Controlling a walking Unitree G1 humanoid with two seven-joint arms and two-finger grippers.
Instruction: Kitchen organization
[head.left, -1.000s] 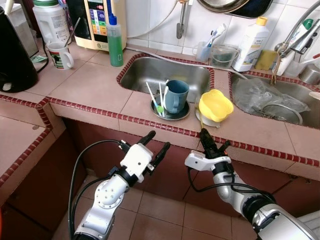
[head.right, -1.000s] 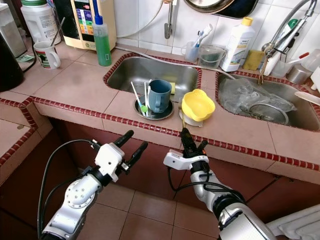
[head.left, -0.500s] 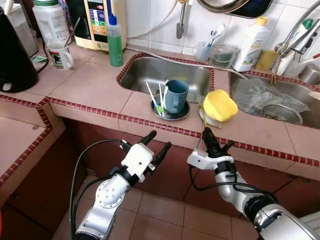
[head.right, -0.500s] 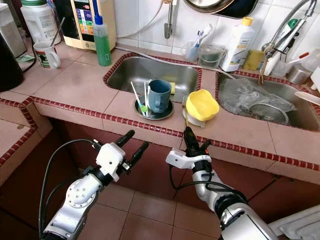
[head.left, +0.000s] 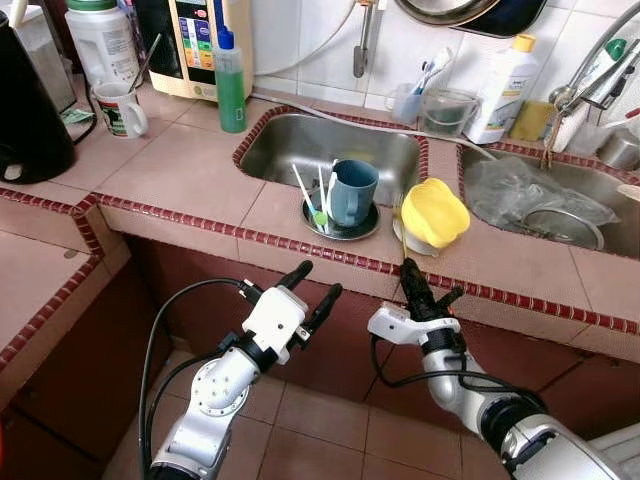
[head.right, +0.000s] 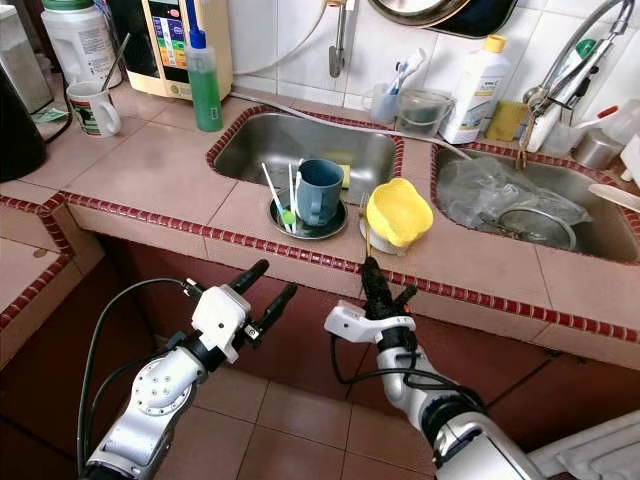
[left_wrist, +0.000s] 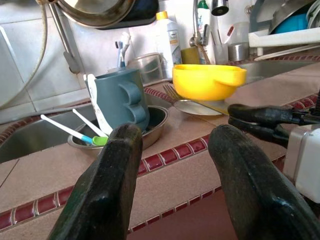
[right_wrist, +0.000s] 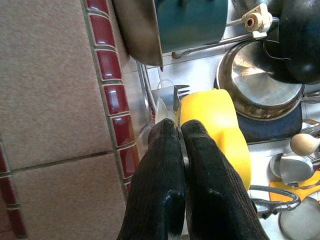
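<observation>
Right gripper (head.left: 418, 293) pinching a fork (right_wrist: 178, 97) at the counter edge

Low centre-right in the head views, its fingers (right_wrist: 159, 165) are clenched on the handle; the tines stick out to the left of the yellow bowl (head.left: 432, 212), which sits tilted on the fork and a plate (head.left: 409, 240), likely levered by it. The left gripper (head.left: 310, 292), lower centre, hangs released in front of the counter (head.left: 180, 165), aimed at the blue cup (head.left: 352, 190).
</observation>
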